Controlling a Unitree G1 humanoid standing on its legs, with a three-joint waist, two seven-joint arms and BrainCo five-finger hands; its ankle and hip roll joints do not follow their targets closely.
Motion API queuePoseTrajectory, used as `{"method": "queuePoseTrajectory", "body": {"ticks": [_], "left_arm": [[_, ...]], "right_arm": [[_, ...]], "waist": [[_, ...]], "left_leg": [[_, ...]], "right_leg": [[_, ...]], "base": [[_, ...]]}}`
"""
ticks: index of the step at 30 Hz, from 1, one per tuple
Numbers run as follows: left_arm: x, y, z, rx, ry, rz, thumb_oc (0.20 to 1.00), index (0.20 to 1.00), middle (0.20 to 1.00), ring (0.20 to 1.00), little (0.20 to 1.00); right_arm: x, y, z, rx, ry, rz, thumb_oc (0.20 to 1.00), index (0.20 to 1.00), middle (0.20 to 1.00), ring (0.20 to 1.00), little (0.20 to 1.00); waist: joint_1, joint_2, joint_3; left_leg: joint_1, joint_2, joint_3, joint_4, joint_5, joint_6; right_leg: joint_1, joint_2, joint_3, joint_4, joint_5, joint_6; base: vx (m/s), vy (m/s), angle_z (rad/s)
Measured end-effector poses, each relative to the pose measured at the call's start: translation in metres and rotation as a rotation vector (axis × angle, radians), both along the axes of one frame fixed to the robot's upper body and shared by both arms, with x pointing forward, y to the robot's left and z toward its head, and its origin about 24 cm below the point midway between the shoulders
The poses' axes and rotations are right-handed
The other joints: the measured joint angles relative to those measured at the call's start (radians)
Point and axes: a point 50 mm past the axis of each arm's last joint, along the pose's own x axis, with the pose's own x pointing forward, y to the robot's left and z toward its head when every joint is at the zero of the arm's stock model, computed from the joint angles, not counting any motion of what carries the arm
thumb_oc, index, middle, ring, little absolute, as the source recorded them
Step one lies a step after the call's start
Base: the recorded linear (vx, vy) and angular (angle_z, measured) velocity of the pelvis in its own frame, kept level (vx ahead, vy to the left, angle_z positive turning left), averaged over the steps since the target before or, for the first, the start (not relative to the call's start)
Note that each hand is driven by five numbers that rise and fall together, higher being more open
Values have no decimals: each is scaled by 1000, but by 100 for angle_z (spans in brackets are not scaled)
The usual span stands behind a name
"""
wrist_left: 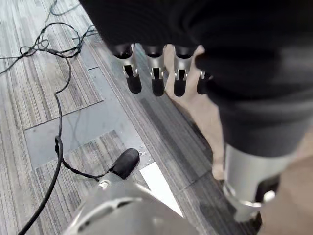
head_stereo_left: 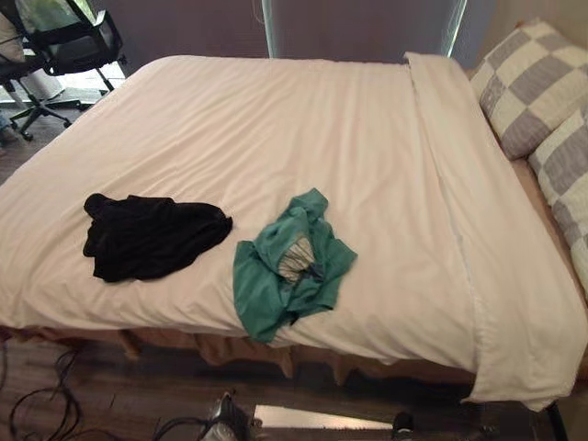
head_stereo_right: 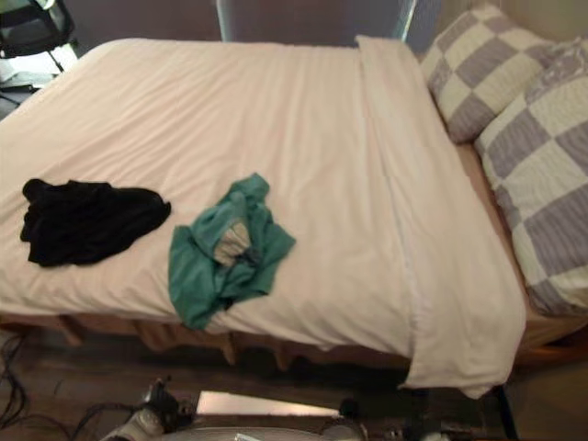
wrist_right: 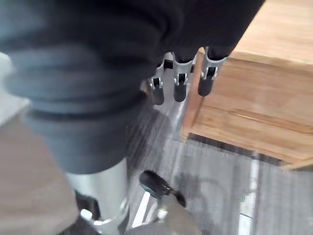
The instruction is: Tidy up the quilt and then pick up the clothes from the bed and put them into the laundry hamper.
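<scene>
Quilt: the cream quilt [head_stereo_left: 276,165] lies spread flat over the bed, smooth apart from faint creases; its top edge is folded back in a band [head_stereo_left: 450,184] running along the pillow side, and one corner hangs over the near edge of the bed at the right.
Green garment: a crumpled teal-green top [head_stereo_left: 292,264] lies on the quilt close to the near edge, a lighter patch of fabric showing in its middle; its lower end reaches the bed's edge.
Black garment: a bunched black piece of clothing [head_stereo_left: 147,234] lies on the quilt to the left of the green one, near it but apart.
Pillows: two grey-and-cream checked pillows [head_stereo_right: 478,64] rest at the right end of the bed, beyond the folded band, one beside the other.
Bed skirt: brown fabric [head_stereo_left: 230,347] shows beneath the quilt's near edge.
Office chair: a black chair [head_stereo_left: 69,41] stands on the floor past the far left corner of the bed.
Left hand: the left hand [wrist_left: 156,73] hangs over the grey wood-look floor [wrist_left: 29,103] beside the bed, its fingers straight and relaxed, holding nothing.
Right hand: the right hand [wrist_right: 181,81] hangs with fingers loose and straight, empty, above the floor next to a light wooden piece of furniture [wrist_right: 259,103].
Hamper: I cannot tell where it stands.
</scene>
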Motion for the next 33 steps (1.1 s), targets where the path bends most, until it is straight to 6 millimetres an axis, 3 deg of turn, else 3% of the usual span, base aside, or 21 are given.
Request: {"method": "queuePoseTrajectory", "body": {"ticks": [1,2,3,4,5,7,9,12,13,15,16,17,19,22,24,26,27,28,30,32,33], "left_arm": [[0,12,2,26,1,10,1000,1000,1000,1000,1000],[-1,25,5,64,5,16,1000,1000,1000,1000,1000],[0,29,7,78,-1,18,1000,1000,1000,1000,1000],[-5,39,8,105,12,26,1000,1000,1000,1000,1000],[-9,44,8,120,23,28,1000,1000,1000,1000,1000],[-21,49,7,134,65,47,1000,1000,1000,1000,1000],[-26,47,4,128,99,58,1000,1000,1000,1000,1000],[-34,35,-1,93,130,62,1000,1000,1000,1000,1000],[-22,36,2,97,88,39,1000,1000,1000,1000,1000],[-6,28,5,72,19,27,1000,1000,1000,1000,1000],[-2,27,6,70,-7,27,1000,1000,1000,1000,1000],[-9,21,3,58,9,27,1000,1000,1000,1000,1000],[-16,12,-1,55,42,5,1000,1000,1000,1000,1000],[-13,9,-2,55,53,-14,1000,1000,1000,1000,1000],[11,-8,2,18,-22,-49,1000,1000,1000,1000,1000],[20,-27,3,-41,-69,-70,1000,1000,1000,1000,1000],[29,-47,5,-89,-101,-112,1000,1000,1000,1000,1000],[29,-49,5,-93,-94,-133,1000,1000,1000,1000,1000],[27,-30,6,-45,-80,-137,1000,1000,1000,1000,1000],[8,-11,2,0,-22,-112,1000,1000,1000,1000,1000],[5,-5,2,12,-13,-101,1000,1000,1000,1000,1000]], "right_arm": [[-2,16,-6,37,17,11,1000,1000,1000,1000,1000],[0,30,-10,67,28,50,1000,1000,1000,1000,1000],[-4,33,-11,73,37,66,1000,1000,1000,1000,1000],[-5,52,-15,111,49,107,1000,1000,1000,1000,1000],[-5,56,-16,107,60,145,1000,1000,1000,1000,1000],[8,60,-14,114,23,203,1000,1000,1000,1000,1000],[23,65,-11,124,-32,259,1000,1000,1000,1000,1000],[28,69,-11,132,-51,292,1000,1000,1000,1000,1000],[34,75,-11,142,-58,325,1000,1000,1000,1000,1000],[45,71,-8,136,-78,338,1000,1000,1000,1000,1000],[49,68,-7,128,-73,343,1000,1000,1000,1000,1000],[49,58,-6,110,-55,345,1000,1000,1000,1000,1000],[52,44,-2,71,-80,292,1000,1000,1000,1000,1000],[64,29,7,13,-120,313,1000,1000,1000,1000,1000],[64,18,12,-10,-144,310,1000,1000,1000,1000,1000],[62,12,13,-21,-142,292,1000,1000,1000,1000,1000],[57,7,13,-25,-139,275,1000,1000,1000,1000,1000],[58,13,11,-13,-144,265,1000,1000,1000,1000,1000],[64,52,4,67,-187,269,1000,1000,1000,1000,1000],[74,77,4,127,-236,305,1000,1000,1000,1000,1000],[74,82,3,142,-246,309,1000,1000,1000,1000,1000]], "waist": [[7,-60,-3],[24,-89,-3],[15,-79,-7],[16,-79,-7],[24,-67,-3],[12,-26,-11],[-12,-8,1],[-31,3,9],[-27,-37,34],[6,-36,72],[34,-33,98],[34,-8,104],[14,35,101],[-41,68,81],[-46,86,67],[-39,103,46],[-41,125,26],[-44,96,24],[-44,-42,-3],[-36,-80,-18],[-36,-72,-15]], "left_leg": [[4,-54,26,18,-3,0],[9,-81,93,32,-29,22],[27,-89,109,42,-80,27],[56,-123,139,23,-110,94],[106,-140,160,-29,-112,121],[125,-139,160,-72,-95,156],[100,-191,119,-71,-84,181],[113,-284,79,-62,-90,200],[56,-325,81,79,-115,189],[-41,-321,89,305,-134,140],[-122,-297,92,458,-105,71],[-211,-186,129,551,-155,27],[-177,-25,168,448,-177,50],[-35,50,85,121,-131,11],[-7,39,9,53,-98,-8],[33,15,1,10,-83,34],[57,2,7,-11,-84,39],[98,-38,24,-49,-105,41],[132,-171,87,-66,-112,119],[151,-192,145,-65,-132,177],[157,-196,148,-72,-142,193]], "right_leg": [[-35,-62,4,42,47,-40],[-79,-130,-64,82,137,-99],[-80,-120,-141,90,204,-117],[-91,-156,-220,145,274,-111],[-126,-155,-241,236,255,-101],[-226,-53,-182,424,-27,-39],[-272,102,-83,450,-193,-29],[-181,203,-32,305,-265,-120],[-137,199,44,216,-244,-215],[-122,172,68,199,-227,-216],[-122,156,79,196,-218,-228],[-94,165,48,117,-174,-214],[-43,192,-21,40,-140,-179],[-20,172,-24,13,-108,-130],[-41,138,-8,36,-87,-95],[-54,109,6,46,-88,-80],[-40,98,-5,26,-58,-42],[-34,55,11,33,-45,-19],[-113,-70,27,116,13,-37],[-135,-85,-74,146,71,-64],[-139,-67,-105,193,39,-52]], "base": [[-50,602,-52],[-14,456,-58],[-26,767,-61],[-41,542,-57],[-24,421,-76],[-21,216,-56],[18,236,10],[-146,163,67],[-174,130,84],[-163,161,47],[-5,340,-15],[116,482,-27],[94,653,-27],[-32,747,-34],[2,646,4],[36,413,10],[-16,442,7],[-96,481,-8],[-98,417,-48],[-105,449,-79],[-114,282,-48]]}}
